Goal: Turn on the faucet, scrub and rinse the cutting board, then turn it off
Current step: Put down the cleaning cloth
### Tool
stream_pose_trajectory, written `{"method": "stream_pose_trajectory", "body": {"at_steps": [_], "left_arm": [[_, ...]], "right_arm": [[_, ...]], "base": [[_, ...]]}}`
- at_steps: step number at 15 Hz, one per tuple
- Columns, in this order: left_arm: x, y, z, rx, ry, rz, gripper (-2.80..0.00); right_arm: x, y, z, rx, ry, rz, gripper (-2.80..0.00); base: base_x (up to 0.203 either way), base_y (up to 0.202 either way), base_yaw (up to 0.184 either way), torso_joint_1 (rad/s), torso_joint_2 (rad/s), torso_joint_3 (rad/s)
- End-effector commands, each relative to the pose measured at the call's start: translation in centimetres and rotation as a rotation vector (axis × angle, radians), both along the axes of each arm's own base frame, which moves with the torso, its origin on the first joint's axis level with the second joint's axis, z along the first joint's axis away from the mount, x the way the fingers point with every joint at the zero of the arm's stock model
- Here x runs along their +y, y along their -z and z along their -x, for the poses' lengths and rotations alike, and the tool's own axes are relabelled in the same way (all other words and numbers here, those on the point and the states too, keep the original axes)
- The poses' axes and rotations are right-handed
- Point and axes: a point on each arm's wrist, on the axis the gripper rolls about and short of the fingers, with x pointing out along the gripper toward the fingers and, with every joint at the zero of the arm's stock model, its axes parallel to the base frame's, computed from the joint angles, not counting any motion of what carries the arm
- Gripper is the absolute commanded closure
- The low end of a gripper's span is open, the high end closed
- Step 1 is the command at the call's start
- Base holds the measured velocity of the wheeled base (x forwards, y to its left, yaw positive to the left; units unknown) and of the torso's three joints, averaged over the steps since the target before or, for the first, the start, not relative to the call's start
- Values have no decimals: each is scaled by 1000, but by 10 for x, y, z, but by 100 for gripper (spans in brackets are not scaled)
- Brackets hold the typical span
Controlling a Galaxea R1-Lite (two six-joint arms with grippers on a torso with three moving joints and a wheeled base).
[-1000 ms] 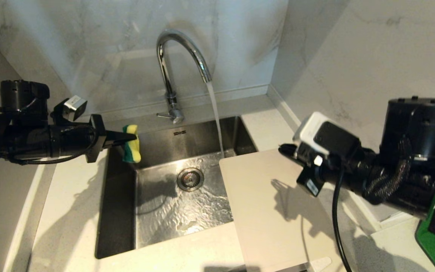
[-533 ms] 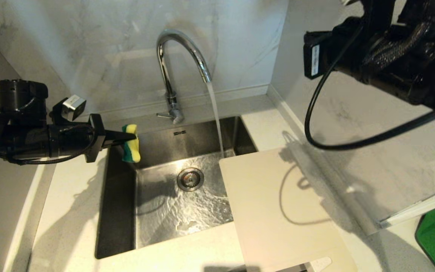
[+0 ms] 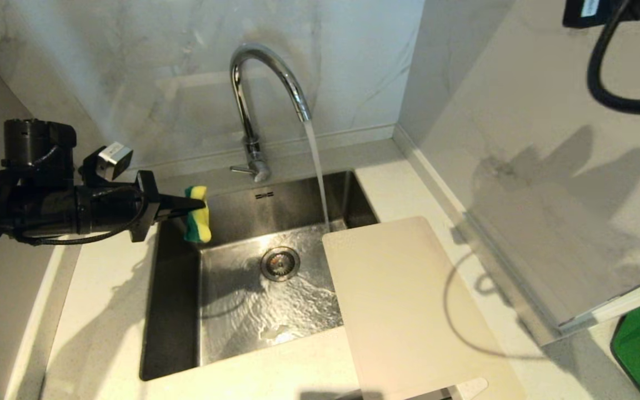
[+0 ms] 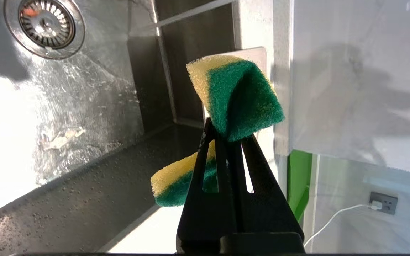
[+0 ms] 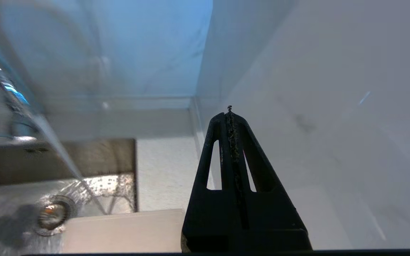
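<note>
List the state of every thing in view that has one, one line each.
faucet: on, water streaming into the sink.
sink: wet, drain open.
cutting board: flat on the counter, one corner over the sink, out of the stream.
sponge: folded, pinched in the left gripper.
left gripper: shut on the sponge, over the sink's left edge.
right gripper: shut, empty, raised high.

I'm seeing the chrome gooseneck faucet [image 3: 253, 105] pouring a steady stream into the sink [image 3: 175, 311] while the cream-white cutting board [image 3: 409, 311] is lying flat on the bench [image 3: 103, 311], one corner overhanging the basin.
</note>
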Motion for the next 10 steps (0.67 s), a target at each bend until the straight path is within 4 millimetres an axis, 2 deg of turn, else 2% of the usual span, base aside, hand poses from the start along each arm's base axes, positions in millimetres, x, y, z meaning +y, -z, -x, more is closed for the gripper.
{"method": "stream_pose_trajectory", "body": {"at_steps": [1, 5, 10], "left_arm": [[-1, 1, 0, 6, 4, 3, 0], [-2, 3, -1, 11, 6, 3, 0], [-6, 5, 1, 17, 20, 1, 0]], "right_arm": [[-21, -10, 57, -78, -9, -40, 0], [-49, 15, 111, -80, 56, -51, 0], [-66, 57, 147, -48, 150, -92, 0]], "base": [[0, 0, 0, 0, 0, 0], [0, 0, 0, 0, 0, 0], [0, 0, 0, 0, 0, 0]]}}
